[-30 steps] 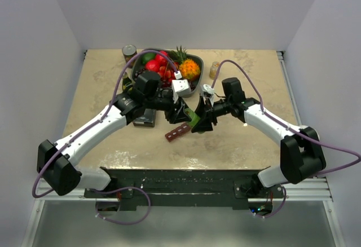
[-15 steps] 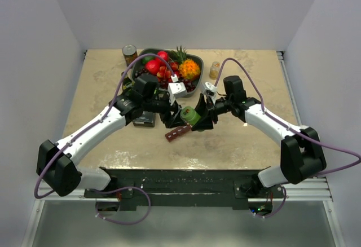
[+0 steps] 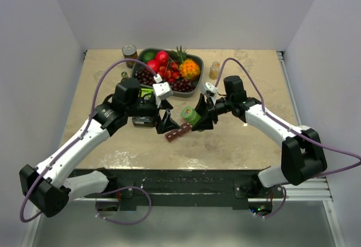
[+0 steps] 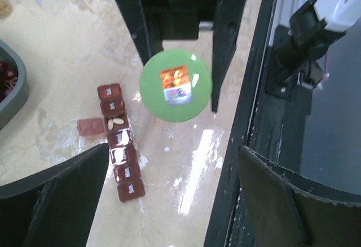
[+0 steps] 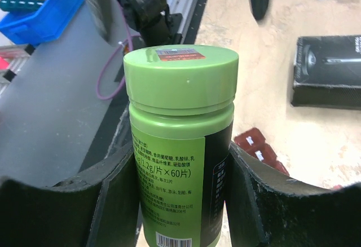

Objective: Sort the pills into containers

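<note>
Evidently early: the pill organiser [image 4: 121,145] lies near-centre on the table [image 3: 254,72], one compartment open with a few white pills [image 4: 117,123], the rest apparently shut. The right gripper [image 3: 201,118] clasps the capped green bottle [image 5: 180,145], held up close by it; the left gripper [image 3: 167,124] hangs wide open, empty, beside the bottle.

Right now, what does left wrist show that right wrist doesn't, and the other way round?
Left wrist only: the whole pill organiser, with one compartment open and pale pills inside. The open compartment's flipped-back lid sticks out beside it, and the grey tray shows at the edge. The green bottle is seen from above, cap on.
Right wrist only: the bottle's printed side label, a black box and a blue bin in the background.
Both: the green bottle between the right gripper fingers, plus at least a corner of the organiser.
</note>
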Available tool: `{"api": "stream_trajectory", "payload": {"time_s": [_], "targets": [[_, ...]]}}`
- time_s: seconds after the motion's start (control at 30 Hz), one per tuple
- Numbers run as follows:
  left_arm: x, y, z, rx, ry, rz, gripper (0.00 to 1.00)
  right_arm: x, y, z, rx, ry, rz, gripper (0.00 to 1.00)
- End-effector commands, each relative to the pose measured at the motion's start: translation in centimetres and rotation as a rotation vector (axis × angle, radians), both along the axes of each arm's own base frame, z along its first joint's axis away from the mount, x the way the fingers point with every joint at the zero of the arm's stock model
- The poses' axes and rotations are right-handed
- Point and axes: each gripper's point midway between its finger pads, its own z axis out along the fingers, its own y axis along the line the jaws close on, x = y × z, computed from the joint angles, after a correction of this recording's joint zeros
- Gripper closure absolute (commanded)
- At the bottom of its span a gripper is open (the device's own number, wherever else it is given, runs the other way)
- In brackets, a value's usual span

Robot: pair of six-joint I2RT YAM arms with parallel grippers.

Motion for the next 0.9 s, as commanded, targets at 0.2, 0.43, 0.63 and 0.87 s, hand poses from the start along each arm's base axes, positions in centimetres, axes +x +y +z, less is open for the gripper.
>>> {"api": "stream_trajectory", "payload": {"time_s": [0.2, 0.43, 0.63, 0.87], "targets": [[4.4, -2.1, 6.5, -0.148, 0.099, 0.217, 0.01, 1.4, 0.1, 1.5, -0.005, -0.129, -0.058, 1.0], [3.8, -4.1, 5.2, -0.095, 0.187, 0.242, 0.07, 1.7, 0.2, 1.3, -0.016, -0.136, -0.072, 1.0], [3.6, -5.2, 3.7, -0.072, 0.243, 0.224, 0.21, 1.7, 0.2, 1.2, -0.02, -0.137, -0.072, 1.0], [3.2, -5.4, 2.3, -0.03, 0.273, 0.2, 0.3, 1.7, 0.2, 1.3, -0.019, -0.139, -0.072, 1.0]]}}
